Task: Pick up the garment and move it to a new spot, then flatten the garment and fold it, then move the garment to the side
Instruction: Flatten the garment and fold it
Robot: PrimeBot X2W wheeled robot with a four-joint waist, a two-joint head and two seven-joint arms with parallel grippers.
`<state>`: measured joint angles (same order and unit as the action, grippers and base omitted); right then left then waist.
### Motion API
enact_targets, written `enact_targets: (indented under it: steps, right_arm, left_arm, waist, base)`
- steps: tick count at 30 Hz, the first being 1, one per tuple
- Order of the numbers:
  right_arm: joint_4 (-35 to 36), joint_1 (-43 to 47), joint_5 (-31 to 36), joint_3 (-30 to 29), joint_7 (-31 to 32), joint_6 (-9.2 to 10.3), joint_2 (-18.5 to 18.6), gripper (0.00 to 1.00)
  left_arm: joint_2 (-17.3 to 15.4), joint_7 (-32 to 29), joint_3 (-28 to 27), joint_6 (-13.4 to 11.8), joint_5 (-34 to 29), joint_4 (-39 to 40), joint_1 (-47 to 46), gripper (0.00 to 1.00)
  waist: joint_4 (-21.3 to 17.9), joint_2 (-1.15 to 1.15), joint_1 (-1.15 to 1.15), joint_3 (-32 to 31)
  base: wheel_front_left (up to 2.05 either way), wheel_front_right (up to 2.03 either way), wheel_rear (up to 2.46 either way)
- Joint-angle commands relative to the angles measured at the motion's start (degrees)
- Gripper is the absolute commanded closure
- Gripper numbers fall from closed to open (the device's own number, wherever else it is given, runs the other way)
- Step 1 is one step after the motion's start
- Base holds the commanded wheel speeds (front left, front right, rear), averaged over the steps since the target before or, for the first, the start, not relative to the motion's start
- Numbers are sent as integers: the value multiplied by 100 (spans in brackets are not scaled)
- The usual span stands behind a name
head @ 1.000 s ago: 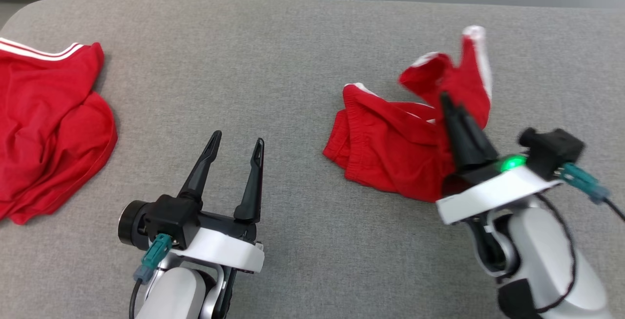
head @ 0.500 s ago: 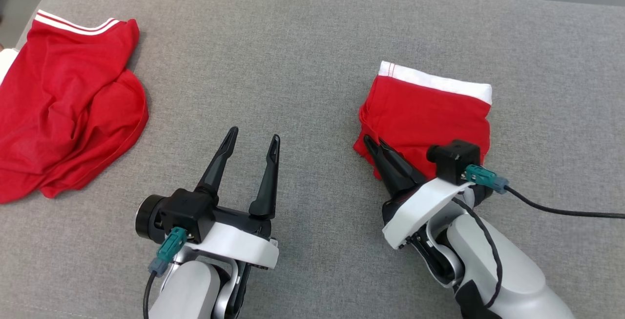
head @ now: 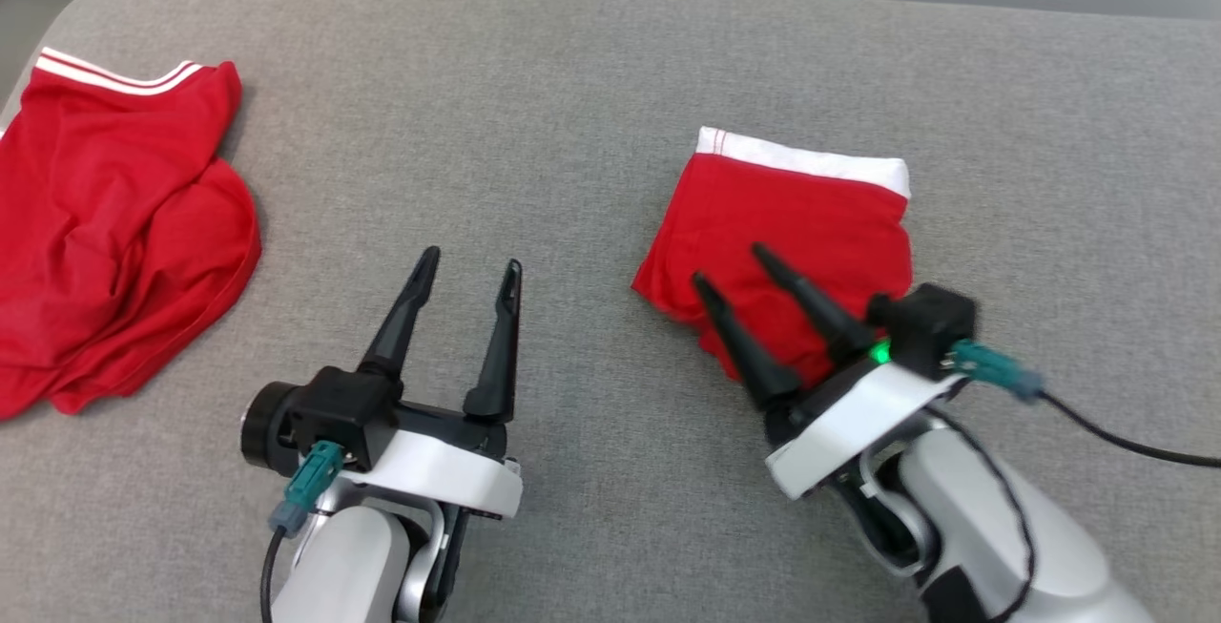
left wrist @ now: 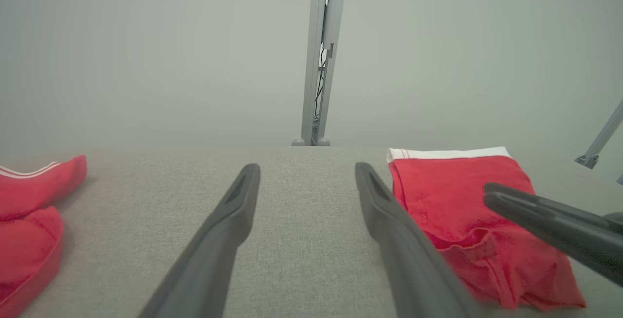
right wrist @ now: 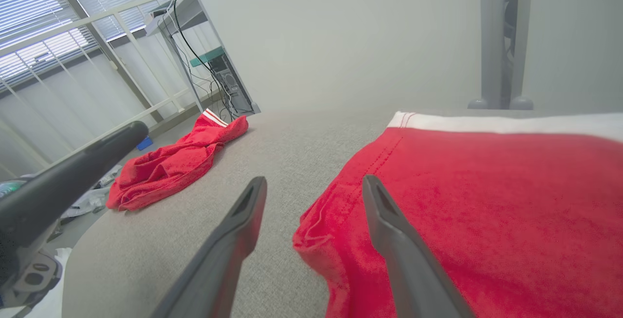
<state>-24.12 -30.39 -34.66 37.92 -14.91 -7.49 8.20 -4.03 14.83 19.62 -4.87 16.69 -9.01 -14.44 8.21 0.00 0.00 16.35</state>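
The garment (head: 796,218), red with a white band along its far edge, lies folded into a rough square on the right part of the grey bench (head: 496,98). The right hand (head: 730,263) is at its near left corner, fingers spread wide and gripping nothing. From the head its tips overlap the red cloth. The right wrist view shows more: one finger lies over the cloth's edge and the other over bare bench, with the rumpled corner between them. Whether either finger touches the cloth I cannot tell.

The left hand (head: 473,259) is over bare bench, well apart from the garment, open and empty. Its wrist view has the garment to the right with a right finger across it, and a grey post (left wrist: 321,55) behind the bench.

A second red cloth (head: 114,232) lies crumpled at the bench's far left. Behind it, the right wrist view takes in window blinds (right wrist: 44,21) and a railing (right wrist: 112,13).
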Motion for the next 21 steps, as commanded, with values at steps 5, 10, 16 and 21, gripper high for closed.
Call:
enact_targets:
  steps: [5, 10, 16, 21]
  right_arm:
    - [981, 527, 470, -1031, -42, -1, 155, 0]
    - [1744, 1133, 1018, -2112, -35, -1, 192, 0]
    - [2016, 1781, 1553, -3102, 72, -1, 164, 0]
    - [2146, 2308, 1889, -3663, 290, -1, 50, 0]
  left_arm:
    - [-136, 29, -131, -84, -127, 137, -24, 0]
    - [-229, 29, -266, -160, -198, 295, 88, 0]
    - [-390, 30, -379, -273, -294, 461, 250, 0]
    - [-499, 27, -483, -332, -318, 543, 381, 0]
  waist:
    - [-207, 0, 0, -104]
    - [-380, 0, 0, -248]
    - [-520, 0, 0, -468]
    - [-564, 0, 0, -623]
  base:
    - [0, 0, 0]
    - [0, 0, 0]
    - [0, 0, 0]
    - [0, 0, 0]
